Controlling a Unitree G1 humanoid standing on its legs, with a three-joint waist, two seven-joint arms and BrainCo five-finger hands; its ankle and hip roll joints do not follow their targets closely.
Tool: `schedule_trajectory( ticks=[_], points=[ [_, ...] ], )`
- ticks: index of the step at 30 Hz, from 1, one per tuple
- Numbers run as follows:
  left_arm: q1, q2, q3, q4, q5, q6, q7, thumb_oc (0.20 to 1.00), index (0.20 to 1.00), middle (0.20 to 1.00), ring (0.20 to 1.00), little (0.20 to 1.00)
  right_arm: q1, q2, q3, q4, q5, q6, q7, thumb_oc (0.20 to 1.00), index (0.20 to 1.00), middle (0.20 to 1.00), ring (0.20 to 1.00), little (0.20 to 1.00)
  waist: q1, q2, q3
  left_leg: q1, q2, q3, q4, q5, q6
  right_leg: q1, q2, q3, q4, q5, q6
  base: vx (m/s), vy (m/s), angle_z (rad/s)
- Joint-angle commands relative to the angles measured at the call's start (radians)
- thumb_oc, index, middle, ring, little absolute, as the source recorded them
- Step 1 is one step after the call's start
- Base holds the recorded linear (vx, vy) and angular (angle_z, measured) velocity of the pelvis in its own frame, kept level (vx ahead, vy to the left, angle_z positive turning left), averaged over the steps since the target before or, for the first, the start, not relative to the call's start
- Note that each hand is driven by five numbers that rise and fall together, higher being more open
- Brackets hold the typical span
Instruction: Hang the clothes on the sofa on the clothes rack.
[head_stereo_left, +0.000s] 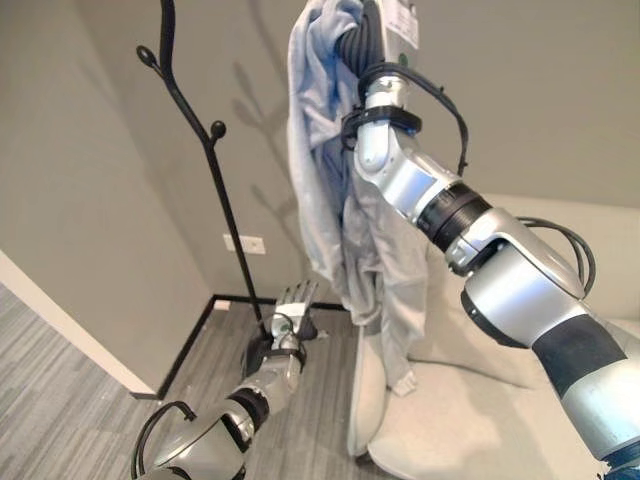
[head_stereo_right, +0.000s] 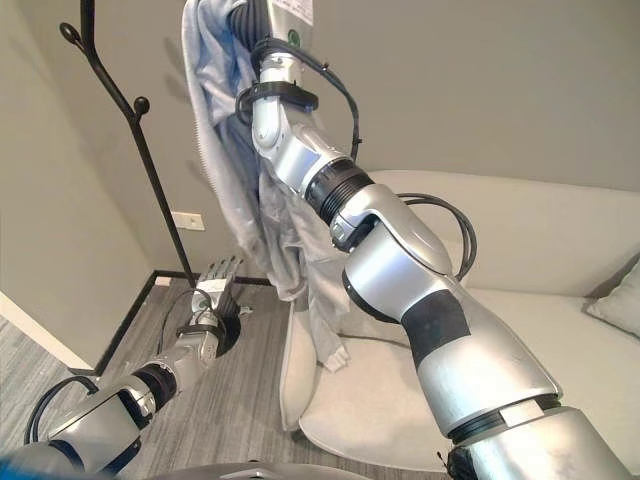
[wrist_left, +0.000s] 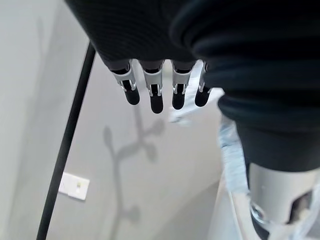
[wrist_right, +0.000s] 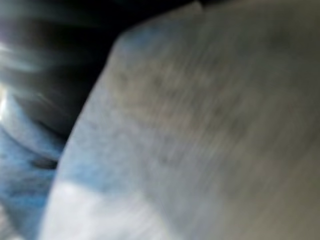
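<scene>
The pale grey garment (head_stereo_left: 330, 150) hangs off the raised right hand (head_stereo_left: 362, 40), draped over it so I can't tell what the fingers are doing. Clothes rack (head_stereo_left: 205, 150) stands just beside it; left hand (head_stereo_left: 295, 300) down low, fingers straight, above the floor by the sofa (head_stereo_right: 560, 330).

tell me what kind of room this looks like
Probably a living room or lounge corner: a pale sofa against a plain wall, a black coat rack standing in the corner, and wood-look flooring with a wall socket.
</scene>
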Motion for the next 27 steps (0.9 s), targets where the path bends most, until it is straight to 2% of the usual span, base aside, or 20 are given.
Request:
schedule_trajectory(
  ticks=[1, 4, 9, 10, 11, 12, 13, 14, 21, 25, 27],
  points=[
    [-0.110, -0.046, 0.029, 0.142, -0.002, -0.020, 0.043, 1.000, 1.000, 1.000, 1.000, 1.000, -0.193, 0.025, 0.024, 0.045, 0.008, -0.048, -0.012, 0.200, 0.200, 0.200, 0.200, 0.200, -0.005, -0.052, -0.042, -0.060, 0.009, -0.034, -0.023, 0.008, -0.003, 0.036, -0.016, 0.048, -0.025, -0.016, -0.017, 0.00, 0.000, 0.00],
    [-0.104, -0.064, 0.034, 0.154, -0.028, -0.030, 0.037, 1.000, 1.000, 1.000, 1.000, 1.000, -0.186, 0.027, 0.034, 0.017, 0.007, -0.050, -0.004, 0.200, 0.200, 0.200, 0.200, 0.200, -0.014, -0.051, -0.043, -0.062, 0.009, -0.032, -0.023, 0.008, -0.004, 0.034, -0.015, 0.050, -0.023, -0.016, -0.019, 0.00, 0.000, 0.00],
    [-0.086, -0.130, 0.141, 0.188, -0.234, -0.062, 0.042, 1.000, 1.000, 1.000, 1.000, 1.000, -0.136, 0.029, 0.056, -0.128, 0.007, -0.042, 0.029, 0.200, 0.200, 0.200, 0.200, 0.200, -0.037, -0.054, -0.047, -0.063, 0.013, -0.025, -0.023, 0.011, -0.008, 0.029, -0.012, 0.056, -0.014, -0.019, -0.025, 0.00, 0.000, 0.00],
    [-0.086, -0.131, 0.141, 0.189, -0.234, -0.063, 0.042, 1.000, 1.000, 1.000, 1.000, 1.000, -0.134, 0.028, 0.057, -0.130, 0.007, -0.040, 0.029, 0.200, 0.200, 0.200, 0.200, 0.200, -0.037, -0.053, -0.048, -0.063, 0.013, -0.025, -0.023, 0.011, -0.008, 0.029, -0.012, 0.056, -0.014, -0.019, -0.025, 0.00, 0.000, 0.00],
    [-0.075, -0.160, 0.201, 0.198, -0.363, -0.093, 0.046, 1.000, 1.000, 1.000, 1.000, 1.000, -0.123, 0.024, 0.068, -0.189, 0.004, -0.023, 0.044, 0.200, 0.200, 0.200, 0.200, 0.200, -0.042, -0.057, -0.048, -0.063, 0.014, -0.024, -0.023, 0.012, -0.007, 0.028, -0.011, 0.057, -0.012, -0.018, -0.026, 0.00, 0.000, 0.00],
    [-0.075, -0.161, 0.201, 0.199, -0.364, -0.094, 0.046, 1.000, 1.000, 1.000, 1.000, 1.000, -0.122, 0.023, 0.068, -0.191, 0.004, -0.022, 0.044, 0.200, 0.200, 0.200, 0.200, 0.200, -0.042, -0.056, -0.048, -0.063, 0.014, -0.025, -0.023, 0.012, -0.007, 0.028, -0.011, 0.056, -0.012, -0.018, -0.026, 0.00, 0.000, 0.00],
    [-0.066, -0.177, 0.223, 0.200, -0.425, -0.115, 0.043, 1.000, 1.000, 1.000, 1.000, 1.000, -0.115, 0.021, 0.074, -0.224, 0.004, -0.010, 0.055, 0.200, 0.200, 0.200, 0.200, 0.200, -0.044, -0.057, -0.049, -0.063, 0.015, -0.025, -0.023, 0.012, -0.007, 0.026, -0.011, 0.058, -0.012, -0.018, -0.026, 0.00, 0.000, 0.00],
    [-0.052, -0.206, 0.240, 0.178, -0.507, -0.158, 0.040, 1.000, 1.000, 1.000, 1.000, 1.000, -0.108, 0.012, 0.087, -0.300, -0.004, 0.002, 0.068, 0.200, 0.200, 0.200, 0.200, 0.200, -0.053, -0.060, -0.050, -0.062, 0.018, -0.020, -0.023, 0.011, -0.007, 0.024, -0.011, 0.063, -0.012, -0.016, -0.027, 0.00, 0.000, 0.00],
    [-0.055, -0.215, 0.269, 0.186, -0.548, -0.165, 0.039, 1.000, 1.000, 1.000, 1.000, 1.000, -0.102, -0.008, 0.108, -0.378, -0.012, 0.009, 0.091, 0.200, 0.200, 0.200, 0.200, 0.200, -0.078, -0.068, -0.055, -0.059, 0.023, -0.003, -0.023, 0.012, -0.009, 0.024, -0.011, 0.073, -0.011, -0.012, -0.028, 0.00, 0.001, -0.06],
    [-0.062, -0.226, 0.306, 0.202, -0.598, -0.158, 0.033, 1.000, 1.000, 1.000, 1.000, 1.000, -0.083, -0.012, 0.123, -0.481, 0.003, 0.001, 0.131, 0.200, 0.200, 0.200, 0.200, 0.200, -0.094, -0.067, -0.060, -0.058, 0.026, 0.013, -0.023, 0.011, -0.010, 0.022, -0.014, 0.083, -0.014, -0.006, -0.026, 0.01, 0.006, -0.09],
    [-0.073, -0.238, 0.292, 0.199, -0.577, -0.157, 0.037, 1.000, 1.000, 1.000, 1.000, 1.000, -0.052, -0.015, 0.122, -0.562, 0.004, -0.012, 0.143, 0.200, 0.200, 0.200, 0.200, 0.200, -0.107, -0.063, -0.059, -0.056, 0.029, 0.022, -0.023, 0.009, -0.010, 0.021, -0.015, 0.086, -0.015, -0.005, -0.026, 0.01, 0.015, -0.09]
  ],
)
